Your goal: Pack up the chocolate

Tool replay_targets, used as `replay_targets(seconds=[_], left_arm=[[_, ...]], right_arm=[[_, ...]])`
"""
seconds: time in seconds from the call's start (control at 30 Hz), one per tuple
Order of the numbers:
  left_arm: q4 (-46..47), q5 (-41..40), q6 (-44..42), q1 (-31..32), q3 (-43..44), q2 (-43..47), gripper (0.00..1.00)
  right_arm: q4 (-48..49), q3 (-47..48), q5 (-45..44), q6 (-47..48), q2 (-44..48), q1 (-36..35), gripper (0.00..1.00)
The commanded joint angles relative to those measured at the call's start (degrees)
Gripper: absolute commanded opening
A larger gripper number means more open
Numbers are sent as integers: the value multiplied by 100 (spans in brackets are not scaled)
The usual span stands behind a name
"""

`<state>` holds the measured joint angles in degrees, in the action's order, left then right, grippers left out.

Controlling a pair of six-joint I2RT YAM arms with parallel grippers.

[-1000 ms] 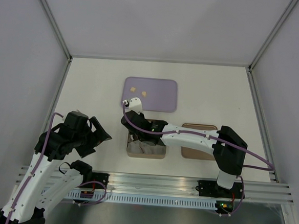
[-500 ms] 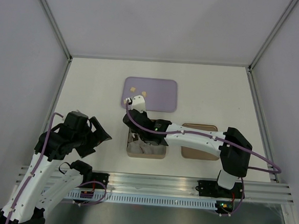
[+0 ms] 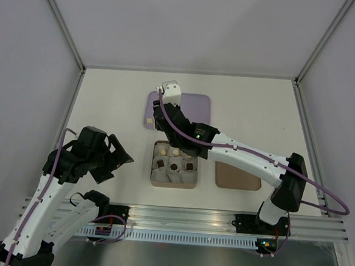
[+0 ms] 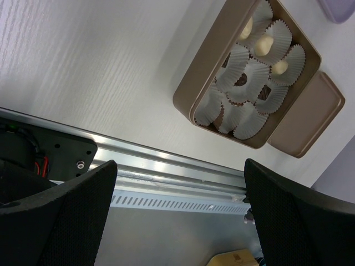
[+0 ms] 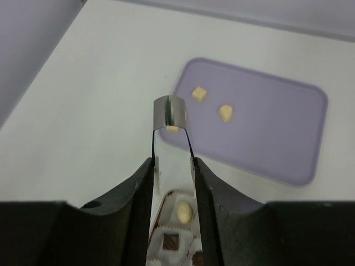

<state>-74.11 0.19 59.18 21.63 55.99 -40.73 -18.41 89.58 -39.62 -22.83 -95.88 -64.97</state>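
The brown box [image 3: 151, 181] holds white paper cups, some with tan and dark chocolate [image 3: 175, 166] in them; it also shows in the left wrist view [image 4: 186, 102]. Three tan pieces lie on the purple tray [image 5: 277, 133]: two well inside it [image 5: 198, 93] [image 5: 225, 113] and one at its near left edge [image 5: 173, 129]. My right gripper [image 5: 171, 113] is narrowly open and empty, with its thin metal tips high above that edge piece. My left gripper [image 4: 180, 221] is wide open and empty, up over the table's near left edge.
The flat brown lid [image 3: 238, 175] lies to the right of the box. The metal rail [image 4: 166, 172] runs along the near edge. Grey walls close in the table on the left, right and back.
My right arm has moved from over the box out to the purple tray, uncovering the cups and chocolates. The left arm has shifted slightly.
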Motion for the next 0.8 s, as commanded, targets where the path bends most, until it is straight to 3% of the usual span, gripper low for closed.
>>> replay_targets(seconds=[0.0, 0.57, 0.77], left_arm=[[-25, 34, 85, 17, 316, -102, 99], [221, -177, 138, 17, 246, -163, 100], [239, -203, 155, 17, 158, -41, 100]], right_arm=[[408, 630, -257, 428, -466, 492, 40], [1051, 2756, -775, 481, -3023, 1513, 40], [1059, 2942, -741, 455, -3376, 1584, 40]])
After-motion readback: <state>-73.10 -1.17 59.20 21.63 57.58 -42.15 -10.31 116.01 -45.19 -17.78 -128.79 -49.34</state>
